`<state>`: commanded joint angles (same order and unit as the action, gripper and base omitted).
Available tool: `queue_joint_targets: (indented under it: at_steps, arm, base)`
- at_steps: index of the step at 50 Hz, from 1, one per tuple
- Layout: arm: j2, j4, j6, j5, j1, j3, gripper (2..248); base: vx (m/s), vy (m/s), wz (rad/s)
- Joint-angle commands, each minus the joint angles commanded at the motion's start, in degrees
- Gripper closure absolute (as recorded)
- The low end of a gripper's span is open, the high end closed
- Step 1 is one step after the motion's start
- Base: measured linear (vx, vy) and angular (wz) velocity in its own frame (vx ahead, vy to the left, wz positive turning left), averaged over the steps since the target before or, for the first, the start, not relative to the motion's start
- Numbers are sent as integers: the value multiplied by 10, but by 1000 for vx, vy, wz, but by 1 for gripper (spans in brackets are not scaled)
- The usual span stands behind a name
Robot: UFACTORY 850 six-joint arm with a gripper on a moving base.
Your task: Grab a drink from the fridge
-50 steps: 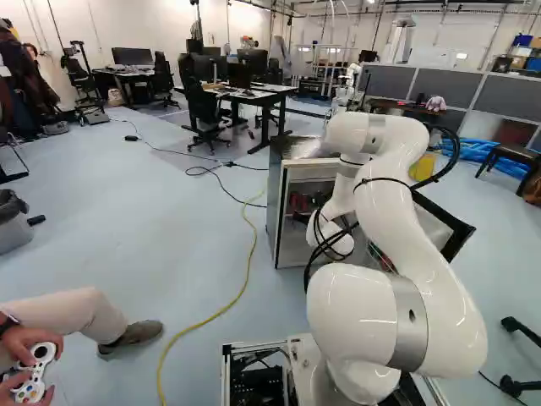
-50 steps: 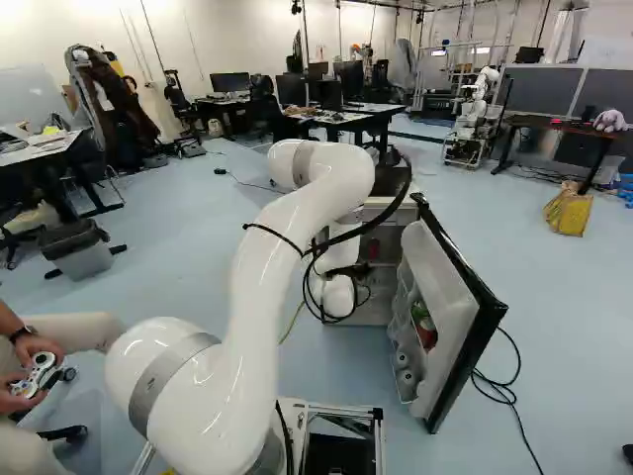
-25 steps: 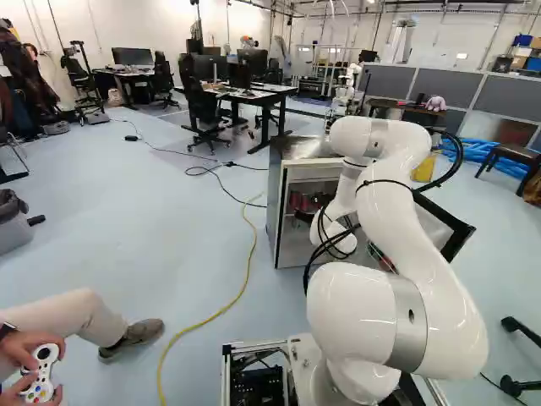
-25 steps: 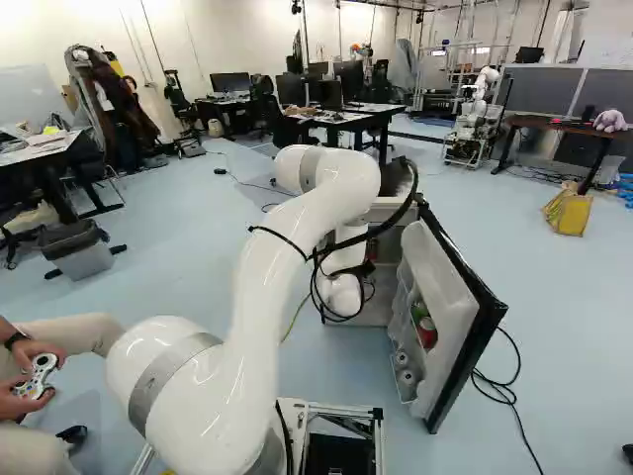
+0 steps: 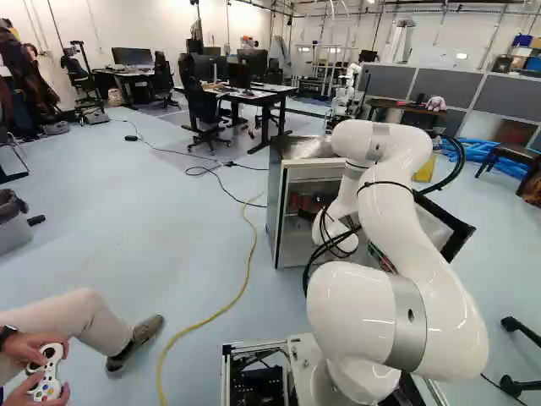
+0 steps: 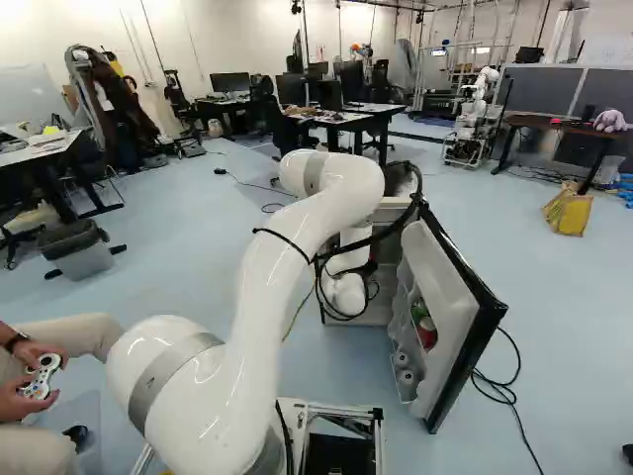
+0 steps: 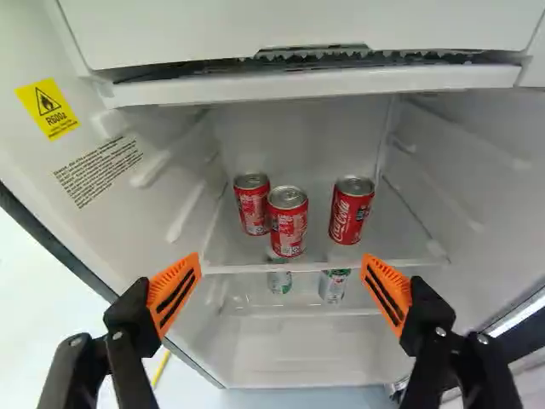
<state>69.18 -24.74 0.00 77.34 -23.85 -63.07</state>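
Note:
In the left base view my gripper (image 5: 308, 215) is at the front of the fridge (image 5: 283, 222), partly hidden by the white wrist. Seen in the wrist view, the gripper (image 7: 281, 266) stands wide open with nothing between its orange pads. Ahead, on the fridge's glass shelf (image 7: 396, 258), three red cans stand upright: one (image 7: 252, 204), a slightly nearer one (image 7: 288, 221) beside it, and a separate one (image 7: 350, 210). Below that shelf are two pale cans (image 7: 279, 281) (image 7: 334, 285), partly seen through the glass. No can touches the fingers.
The fridge door (image 6: 445, 317) stands open to the arm's right, with a red item (image 6: 426, 333) and other containers in its racks. Above the cans is a white compartment edge (image 7: 315, 85). A yellow cable (image 5: 245, 279) lies on the floor; another robot (image 6: 475, 119) stands far off.
The arm's upper part and wrist have shifted slightly to the right in both base views. Fridge and door have not moved, and the base stands still.

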Motion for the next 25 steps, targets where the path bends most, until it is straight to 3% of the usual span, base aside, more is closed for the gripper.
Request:
queue_joint_targets:
  at_steps: [25]
  arm:
    - [19, -6, 0, -13, 5, -38, 3]
  base:
    - [0, 0, 0]
